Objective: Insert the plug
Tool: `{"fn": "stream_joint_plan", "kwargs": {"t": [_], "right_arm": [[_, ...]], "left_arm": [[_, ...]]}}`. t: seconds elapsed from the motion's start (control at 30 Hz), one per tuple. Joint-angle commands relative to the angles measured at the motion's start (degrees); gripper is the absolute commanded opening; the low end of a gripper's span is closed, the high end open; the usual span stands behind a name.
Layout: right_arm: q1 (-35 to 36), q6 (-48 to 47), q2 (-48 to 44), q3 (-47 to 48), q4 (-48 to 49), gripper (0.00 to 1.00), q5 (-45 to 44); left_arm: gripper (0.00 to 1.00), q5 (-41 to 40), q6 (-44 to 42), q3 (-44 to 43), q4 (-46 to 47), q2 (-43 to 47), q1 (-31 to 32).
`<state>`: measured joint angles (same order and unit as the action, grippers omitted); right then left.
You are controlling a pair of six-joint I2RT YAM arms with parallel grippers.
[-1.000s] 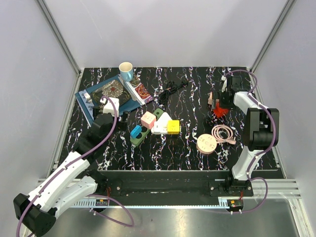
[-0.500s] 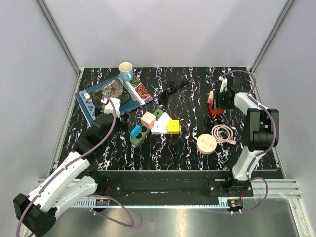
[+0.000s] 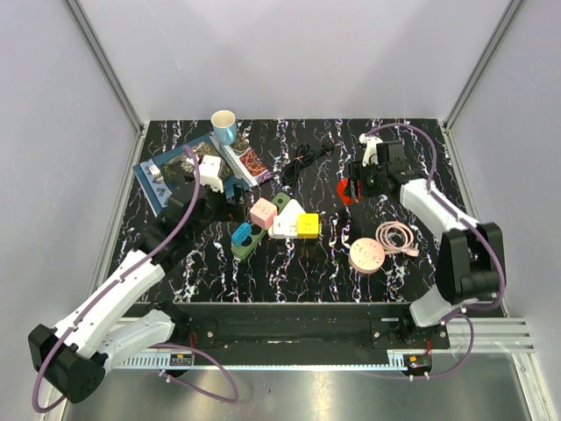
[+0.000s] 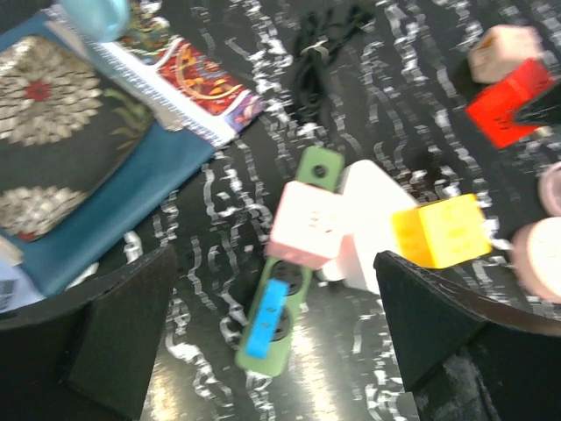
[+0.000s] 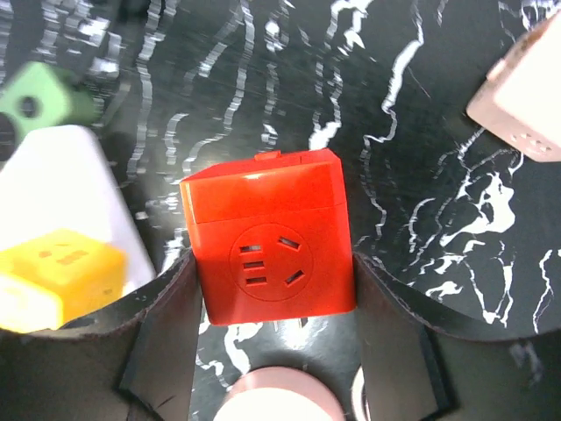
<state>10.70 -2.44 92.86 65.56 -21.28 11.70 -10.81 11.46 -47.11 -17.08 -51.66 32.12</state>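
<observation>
Right wrist view: the right claw (image 5: 272, 294) is clamped on the red cube plug (image 5: 270, 246), one finger pressed to each side and its socket face towards the camera. The black marbled table (image 5: 421, 114) lies behind it. Left of this claw lie a white adapter (image 5: 61, 189) and a yellow cube (image 5: 57, 276). Between its fingers, under the plug, a pink disc (image 5: 280, 399) shows. The left claw (image 4: 272, 298) hangs spread wide, gripping nothing. Beneath its gap lies the green power strip (image 4: 317, 168), carrying a blue cube (image 4: 263, 314) and a pink cube (image 4: 307, 224).
</observation>
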Motion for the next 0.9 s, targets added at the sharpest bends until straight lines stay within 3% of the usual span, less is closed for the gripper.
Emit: {"fn": "stream_joint_plan", "kwargs": {"t": [0.0,0.23,0.53,0.73,0.87], "right_arm": [[4.85,3.75,-10.32,-1.92,7.12,0.27,2.71],[11.44,10.85,-21.66,-8.77,18.70,0.27,5.87],[19.52,14.66,-28.43,-14.76,26.29,0.27,8.42],[22.96,13.95,-31.24,-17.57,27.17,0.27,6.05],[23.84,13.07,-32.74,-18.10,27.08,0.27,6.31]], "left_arm": [[0.99,9.74,9.09,-5.35,5.12,-2.82,-0.30],[0.99,22.30,24.55,-7.29,12.06,-8.63,-0.13],[0.99,23.72,36.61,-9.22,21.03,-13.55,3.12],[0.99,22.50,37.05,-15.02,14.28,-15.93,3.13],[0.99,25.83,37.58,-16.52,11.82,-17.68,3.13]]}}
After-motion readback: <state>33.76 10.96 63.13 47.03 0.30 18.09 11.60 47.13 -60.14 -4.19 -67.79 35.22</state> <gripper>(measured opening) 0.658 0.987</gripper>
